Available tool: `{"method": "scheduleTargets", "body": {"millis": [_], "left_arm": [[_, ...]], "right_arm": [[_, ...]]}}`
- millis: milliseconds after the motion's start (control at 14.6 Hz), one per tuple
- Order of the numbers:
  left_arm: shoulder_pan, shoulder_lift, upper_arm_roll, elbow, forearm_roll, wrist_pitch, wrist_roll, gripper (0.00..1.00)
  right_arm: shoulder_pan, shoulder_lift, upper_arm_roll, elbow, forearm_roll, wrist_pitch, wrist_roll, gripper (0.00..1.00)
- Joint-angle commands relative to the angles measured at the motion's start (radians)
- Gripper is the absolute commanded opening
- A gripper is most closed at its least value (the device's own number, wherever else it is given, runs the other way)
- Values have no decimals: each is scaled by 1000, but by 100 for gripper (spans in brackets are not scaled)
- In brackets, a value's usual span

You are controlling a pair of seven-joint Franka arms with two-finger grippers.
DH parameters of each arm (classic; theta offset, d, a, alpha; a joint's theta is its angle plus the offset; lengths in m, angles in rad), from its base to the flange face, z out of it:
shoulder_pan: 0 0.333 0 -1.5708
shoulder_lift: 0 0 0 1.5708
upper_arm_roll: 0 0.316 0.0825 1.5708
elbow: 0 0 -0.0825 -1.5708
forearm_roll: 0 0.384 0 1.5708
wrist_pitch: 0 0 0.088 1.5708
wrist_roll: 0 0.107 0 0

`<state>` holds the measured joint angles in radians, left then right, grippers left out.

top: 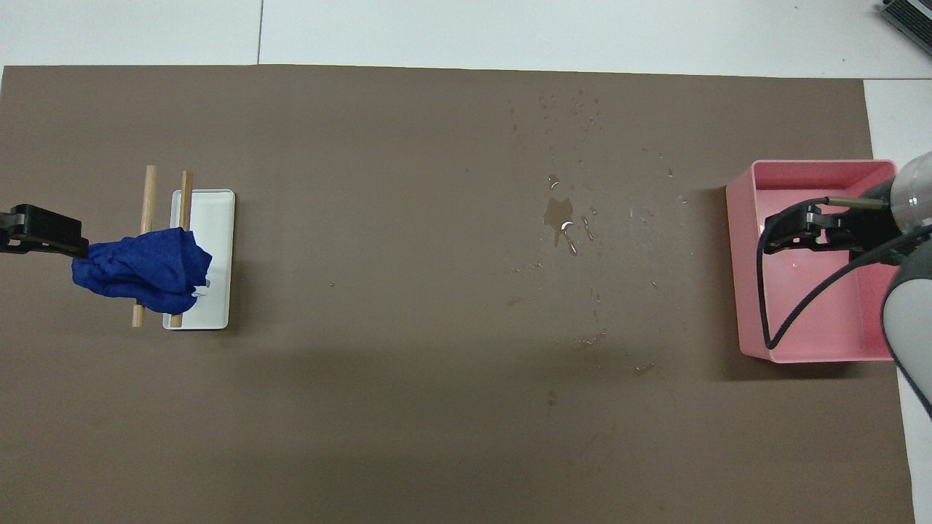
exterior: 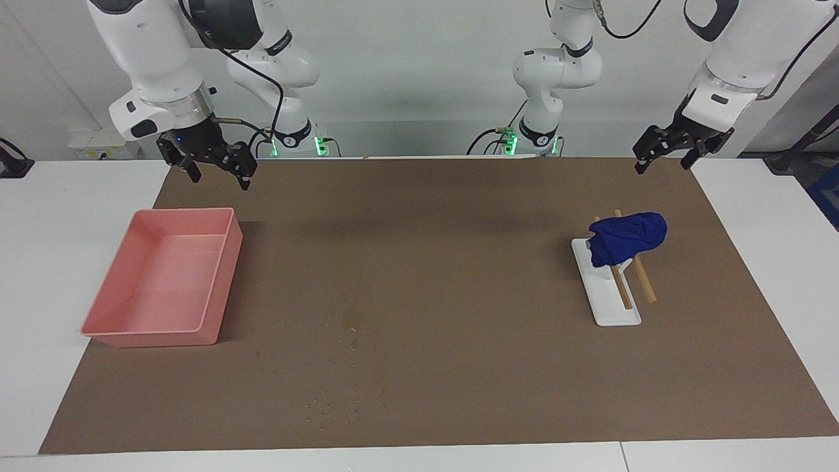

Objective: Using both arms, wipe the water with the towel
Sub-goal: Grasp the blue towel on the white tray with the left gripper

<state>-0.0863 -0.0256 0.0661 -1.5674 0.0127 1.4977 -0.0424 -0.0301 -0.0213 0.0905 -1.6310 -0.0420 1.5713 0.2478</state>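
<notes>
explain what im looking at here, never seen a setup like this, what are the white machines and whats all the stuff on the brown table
These are two white jointed robot arms standing at a table covered by a brown mat. One picture is taken from across the table, facing the robots; the other looks down from above their own end, so its sides are swapped.

The left gripper hangs open in the air over the mat's edge at its arm's end of the table, near a crumpled dark blue towel draped over two wooden rods on a white rack. The right gripper hangs open near the empty pink plastic bin. Neither holds anything.

Between towel and bin lies the spilled water: a small damp patch and scattered droplets, still unwiped.
</notes>
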Motion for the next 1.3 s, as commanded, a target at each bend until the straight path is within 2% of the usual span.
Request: {"method": "scheduleTargets", "body": {"millis": [0, 1026, 1094, 1231], "left_arm": [[-13, -20, 12, -19, 0, 1, 12, 100], [-4, -25, 12, -36, -2, 27, -8, 100], [-3, -33, 12, -60, -2, 56, -45, 100], [-1, -83, 12, -185, 1, 189, -111, 100]], "right_arm": [[-17, 4, 9, 11, 14, -14, -19, 100], [-17, 4, 9, 11, 14, -14, -18, 100], [-17, 4, 9, 11, 14, -14, -18, 100], [-17, 4, 9, 11, 14, -17, -19, 100]]}}
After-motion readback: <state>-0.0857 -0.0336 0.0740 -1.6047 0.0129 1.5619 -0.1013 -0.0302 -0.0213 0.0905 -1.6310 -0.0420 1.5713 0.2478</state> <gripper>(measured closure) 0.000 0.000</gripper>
